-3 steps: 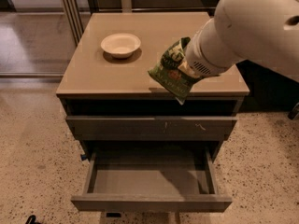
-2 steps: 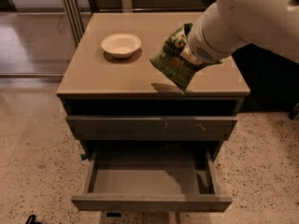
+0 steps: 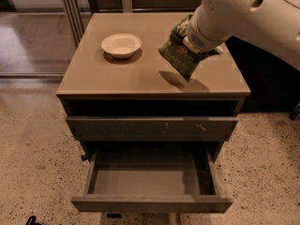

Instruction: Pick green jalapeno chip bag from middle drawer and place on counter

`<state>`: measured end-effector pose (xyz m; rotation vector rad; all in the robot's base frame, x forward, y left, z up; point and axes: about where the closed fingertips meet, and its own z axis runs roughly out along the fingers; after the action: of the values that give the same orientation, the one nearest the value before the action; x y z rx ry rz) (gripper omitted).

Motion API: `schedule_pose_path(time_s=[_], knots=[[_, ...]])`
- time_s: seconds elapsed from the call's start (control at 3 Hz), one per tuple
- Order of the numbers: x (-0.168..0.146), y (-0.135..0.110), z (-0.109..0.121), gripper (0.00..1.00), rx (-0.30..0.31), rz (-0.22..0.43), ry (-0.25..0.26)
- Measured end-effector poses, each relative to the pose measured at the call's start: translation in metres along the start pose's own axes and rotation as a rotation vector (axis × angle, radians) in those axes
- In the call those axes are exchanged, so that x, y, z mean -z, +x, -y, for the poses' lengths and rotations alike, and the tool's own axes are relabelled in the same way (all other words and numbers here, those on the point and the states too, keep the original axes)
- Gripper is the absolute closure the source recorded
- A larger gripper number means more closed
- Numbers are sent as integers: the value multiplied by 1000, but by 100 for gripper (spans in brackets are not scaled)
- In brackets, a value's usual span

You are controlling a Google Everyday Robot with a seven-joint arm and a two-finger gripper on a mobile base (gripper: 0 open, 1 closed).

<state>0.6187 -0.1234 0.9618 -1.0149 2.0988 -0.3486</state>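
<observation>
The green jalapeno chip bag (image 3: 180,54) hangs in the air above the right half of the counter (image 3: 117,76), and its shadow lies on the slab just below it. My gripper (image 3: 191,42) is at the end of the big white arm coming in from the upper right. It is shut on the bag's top, with the wrist covering most of the fingers. The middle drawer (image 3: 151,203) is pulled open below, and its grey floor holds nothing.
A cream bowl (image 3: 121,44) stands on the counter's left half. A shut drawer front with pale scuff marks (image 3: 154,127) sits above the open drawer. Speckled floor surrounds the cabinet. Metal posts (image 3: 70,8) and a dark wall stand behind.
The arm has carried the bag a little up and farther back over the counter, away from its front edge. The drawer and bowl have not moved.
</observation>
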Motion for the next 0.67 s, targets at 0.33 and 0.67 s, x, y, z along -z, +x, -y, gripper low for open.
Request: schedule_pose_path(time_s=[0.33, 0.67], knots=[[-19, 0, 13, 100, -61, -23, 7], [-20, 0, 13, 82, -63, -22, 7]])
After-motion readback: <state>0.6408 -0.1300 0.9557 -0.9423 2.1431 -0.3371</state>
